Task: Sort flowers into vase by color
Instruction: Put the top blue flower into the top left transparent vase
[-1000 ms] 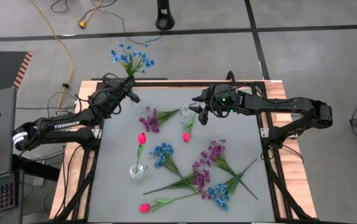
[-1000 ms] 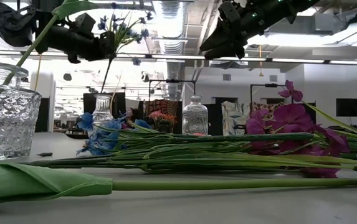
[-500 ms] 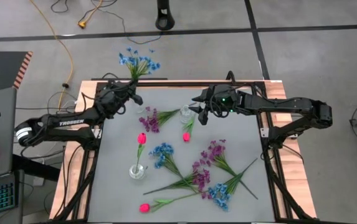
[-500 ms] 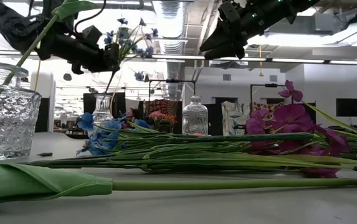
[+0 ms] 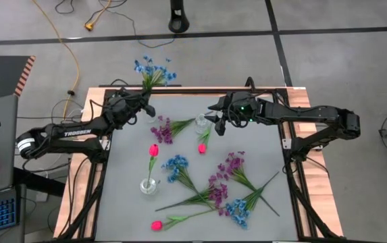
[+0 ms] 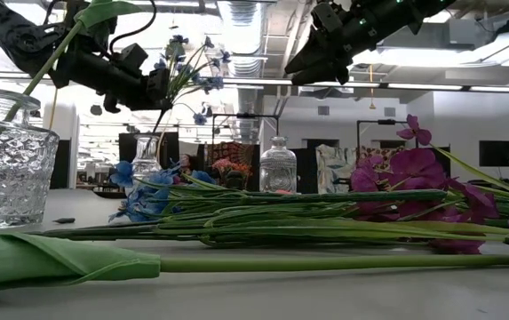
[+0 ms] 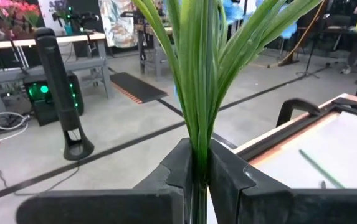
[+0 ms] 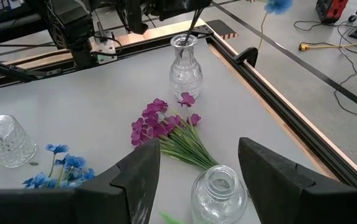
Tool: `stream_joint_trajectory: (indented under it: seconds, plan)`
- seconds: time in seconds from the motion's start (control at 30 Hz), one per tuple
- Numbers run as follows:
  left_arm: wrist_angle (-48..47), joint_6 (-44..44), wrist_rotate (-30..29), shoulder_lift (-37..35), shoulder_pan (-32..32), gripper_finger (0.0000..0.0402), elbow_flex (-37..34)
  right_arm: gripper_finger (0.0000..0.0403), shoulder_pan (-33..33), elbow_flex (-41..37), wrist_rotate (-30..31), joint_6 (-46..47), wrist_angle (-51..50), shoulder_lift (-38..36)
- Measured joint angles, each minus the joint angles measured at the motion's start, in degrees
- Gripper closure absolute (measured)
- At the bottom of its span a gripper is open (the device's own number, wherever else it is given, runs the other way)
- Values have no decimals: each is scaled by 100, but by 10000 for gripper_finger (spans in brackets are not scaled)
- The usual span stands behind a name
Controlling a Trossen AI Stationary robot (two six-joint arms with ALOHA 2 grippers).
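**Q:** Where is the blue stem [image 5: 152, 71] located, and how is it held?

**A:** It is pinched low on its green stalk between the fingers [image 7: 181, 171] of the left gripper [image 5: 142, 102], at about 11 o'clock on the table [image 5: 261, 142]. The blooms are carried out past the far table edge, over the floor. In the low view the stalk is seen slanting down to the mouth of the far-left vase [image 6: 146, 153]; in the right wrist view its tip appears to enter that vase's neck. The jaws are seen pressed onto the stalk bundle in the left wrist view.

**Q:** How is the right gripper [image 5: 218, 119] placed?

**A:** It is held above the table at about 12 o'clock, over the middle vase [image 8: 218, 193], which stands between its spread fingers in the right wrist view. Nothing is held in it.

**Q:** Where are the other flowers located?

**A:** A purple stem [image 5: 168, 128] is laid between the two far vases. A tulip [image 5: 202, 146] is laid just beside the middle vase. A second tulip [image 5: 152, 150] is stood in the squat glass [image 5: 148, 185] at about 8 o'clock. A loose pile [image 5: 217, 192] of blue and purple stems is spread from the centre toward 5 o'clock. A third tulip [image 5: 157, 225] is laid at about 7 o'clock, near the table's near edge.
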Motion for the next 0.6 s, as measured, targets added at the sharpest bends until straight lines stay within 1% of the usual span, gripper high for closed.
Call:
stream_joint_trajectory:
  seconds: [0.33, 0.6]
  plan:
    - [-490, 2, 2, -367, 0, 336, 0, 159, 0, 0, 0, 2, 0, 0]
    - [-1503, -106, 2, -1002, 0, 285, 0, 159, -2, 0, 0, 0, 0, 0]
